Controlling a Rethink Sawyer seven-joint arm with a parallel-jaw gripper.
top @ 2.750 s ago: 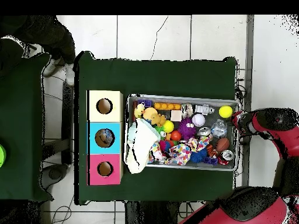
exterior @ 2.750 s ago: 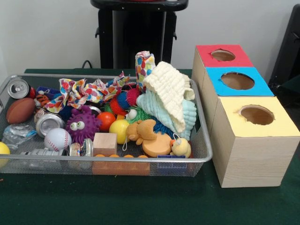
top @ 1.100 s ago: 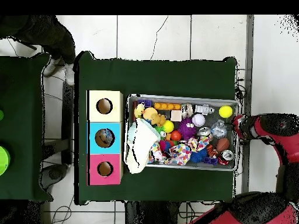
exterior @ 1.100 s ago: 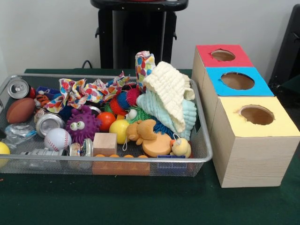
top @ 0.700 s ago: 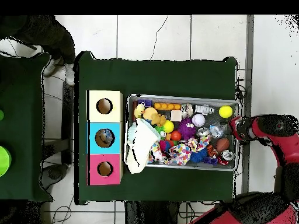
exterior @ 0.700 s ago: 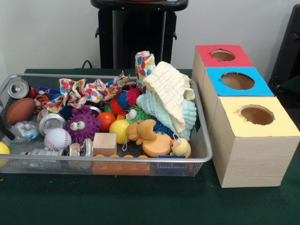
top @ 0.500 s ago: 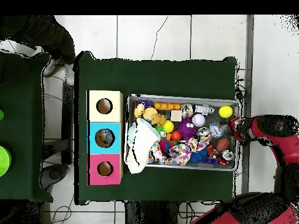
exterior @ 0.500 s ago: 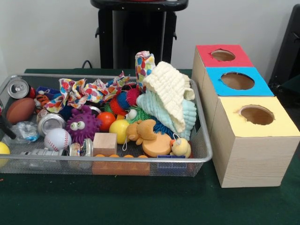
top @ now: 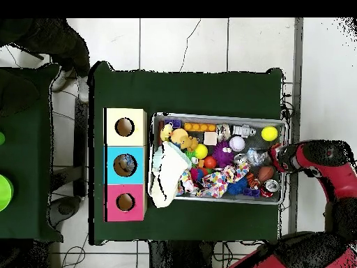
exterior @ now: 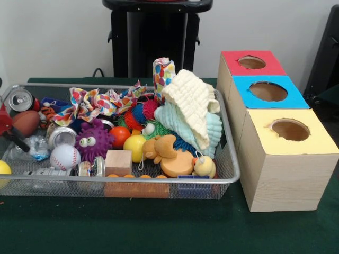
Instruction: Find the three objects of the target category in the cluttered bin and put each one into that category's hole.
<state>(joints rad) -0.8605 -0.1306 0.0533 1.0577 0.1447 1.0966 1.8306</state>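
Observation:
The wire mesh bin (exterior: 122, 180) sits on the green table, full of toys, cans and cloths. My gripper (exterior: 11, 136) shows at the front view's left edge, low inside the bin's end, between a brown football (exterior: 26, 121) and a crumpled clear plastic bottle (exterior: 33, 148). In the overhead view the gripper (top: 274, 158) is over the right end of the bin (top: 216, 116). Three wooden boxes with round holes stand beside the bin: yellow-topped (exterior: 288, 129), blue-topped (exterior: 267, 91) and red-topped (exterior: 251, 62).
In the bin lie several cans (exterior: 62, 136), a baseball (exterior: 64, 156), a purple spiky toy (exterior: 92, 140), a wooden block (exterior: 118, 161), an orange bear (exterior: 159, 148), a yellow duck (exterior: 204, 166), patterned fabric (exterior: 95, 103) and piled cloths (exterior: 190, 108). A black pedestal (exterior: 156, 37) stands behind.
My gripper has moved from outside the bin's end to inside it, by the football. The crumpled bottle and the nearby can have shifted a little.

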